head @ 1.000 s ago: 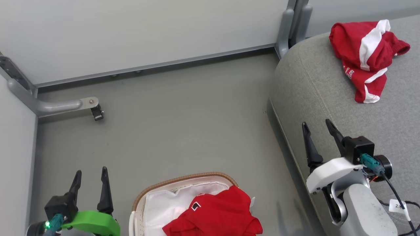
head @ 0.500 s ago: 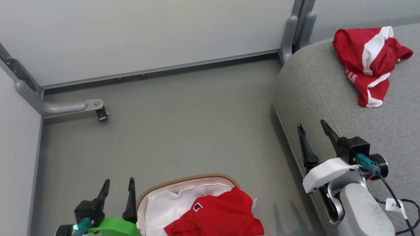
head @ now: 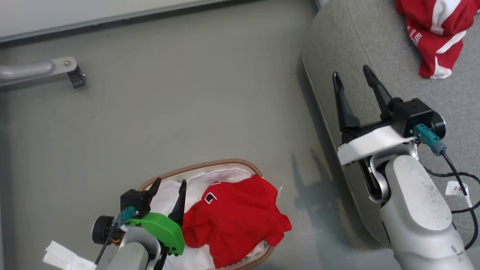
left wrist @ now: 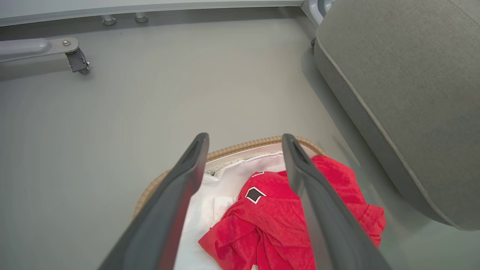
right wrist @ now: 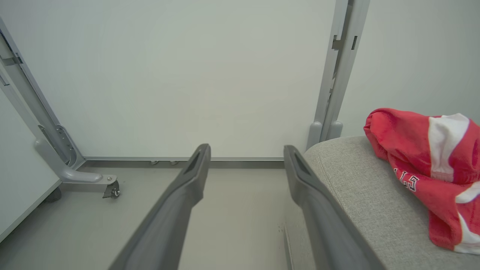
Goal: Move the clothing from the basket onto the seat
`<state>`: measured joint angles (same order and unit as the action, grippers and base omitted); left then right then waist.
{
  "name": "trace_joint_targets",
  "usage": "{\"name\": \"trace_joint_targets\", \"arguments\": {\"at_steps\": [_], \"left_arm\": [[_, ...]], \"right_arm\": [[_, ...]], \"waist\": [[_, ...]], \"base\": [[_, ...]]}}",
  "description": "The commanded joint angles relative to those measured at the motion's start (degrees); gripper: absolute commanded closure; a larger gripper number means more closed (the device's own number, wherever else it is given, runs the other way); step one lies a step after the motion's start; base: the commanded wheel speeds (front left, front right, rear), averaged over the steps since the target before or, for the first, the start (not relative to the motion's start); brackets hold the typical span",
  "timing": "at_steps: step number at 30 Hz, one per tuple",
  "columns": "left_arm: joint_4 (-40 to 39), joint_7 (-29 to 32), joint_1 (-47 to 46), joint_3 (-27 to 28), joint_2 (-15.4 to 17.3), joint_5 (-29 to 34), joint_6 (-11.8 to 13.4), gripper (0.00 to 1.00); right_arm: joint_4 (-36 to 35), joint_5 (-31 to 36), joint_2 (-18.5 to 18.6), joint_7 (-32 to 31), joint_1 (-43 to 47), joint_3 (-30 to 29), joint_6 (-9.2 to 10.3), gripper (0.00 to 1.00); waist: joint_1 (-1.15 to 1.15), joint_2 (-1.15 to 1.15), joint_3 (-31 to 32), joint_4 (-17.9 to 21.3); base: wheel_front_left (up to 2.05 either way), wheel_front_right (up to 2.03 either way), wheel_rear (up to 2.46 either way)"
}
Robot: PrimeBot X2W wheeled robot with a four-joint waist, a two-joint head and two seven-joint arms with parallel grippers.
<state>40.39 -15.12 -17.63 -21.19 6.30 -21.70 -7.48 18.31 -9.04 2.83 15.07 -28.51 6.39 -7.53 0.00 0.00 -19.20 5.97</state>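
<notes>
One red garment with a small black-and-white patch lies crumpled in the basket, whose tan woven rim and white lining show on the floor. My left gripper hovers open over the basket's left part, beside the garment; its fingers frame the patch in the left wrist view. The second red garment, with white stripes and lettering, lies on the grey seat. My right gripper stands open above the seat's rounded edge, well short of that garment.
A grey frame leg with a black caster reaches in at the upper left. A pale wall panel with a grey upright post stands behind the seat. Grey floor lies between the basket and the seat. Black cables hang by my right forearm.
The head camera has tilted down, so the whole picture has shifted. My left gripper has moved right, from beside the basket to over its left part. The right gripper sits higher in view.
</notes>
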Motion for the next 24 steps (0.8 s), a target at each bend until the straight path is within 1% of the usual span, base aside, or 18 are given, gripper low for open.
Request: {"name": "trace_joint_targets", "arguments": {"at_steps": [1, 9, 14, 19, 20, 24], "left_arm": [[1.2, -0.04, -2.65, -1.83, 1.14, -1.19, -0.01, 0.0], [8.54, -0.04, -9.69, -12.21, 4.33, -6.18, -0.02, 0.0], [11.25, -0.04, -13.83, -17.75, 6.31, -9.47, -0.02, 0.0], [14.89, 0.05, -18.05, -25.67, 7.99, -12.77, -0.02, 0.0], [16.07, 0.36, -19.55, -28.67, 8.81, -13.85, -0.02, 0.0], [17.85, 0.46, -22.26, -33.43, 9.66, -16.31, -0.02, 0.0]], "right_arm": [[-0.99, -0.67, 0.19, 0.13, -1.16, 0.24, 0.08, 0.0], [-5.78, -2.3, 0.13, 0.13, -3.94, 2.04, 0.08, 0.0], [-8.71, -2.58, 0.13, 0.14, -5.57, 3.0, 0.08, 0.0], [-10.73, -3.12, 0.13, 0.14, -6.63, 3.03, 0.08, 0.0], [-11.4, -3.02, 0.13, 0.14, -6.44, 2.89, 0.08, 0.0], [-12.46, -2.62, 0.14, 0.14, -5.58, 2.54, 0.08, 0.0]], "waist": [[0.0, 0.0, -9.51, 4.57], [0.0, 0.0, -16.59, 7.68], [0.0, 0.0, -21.28, 9.28], [0.0, 0.0, -25.61, 10.62], [0.0, 0.0, -27.02, 11.09], [0.0, 0.0, -29.06, 11.66]], "base": [[0.0, 0.0, 0.0], [0.0, 0.0, 0.0], [0.0, 0.0, 0.0], [0.0, 0.0, 0.0], [0.0, 0.0, 0.0], [0.0, 0.0, 0.0]]}}
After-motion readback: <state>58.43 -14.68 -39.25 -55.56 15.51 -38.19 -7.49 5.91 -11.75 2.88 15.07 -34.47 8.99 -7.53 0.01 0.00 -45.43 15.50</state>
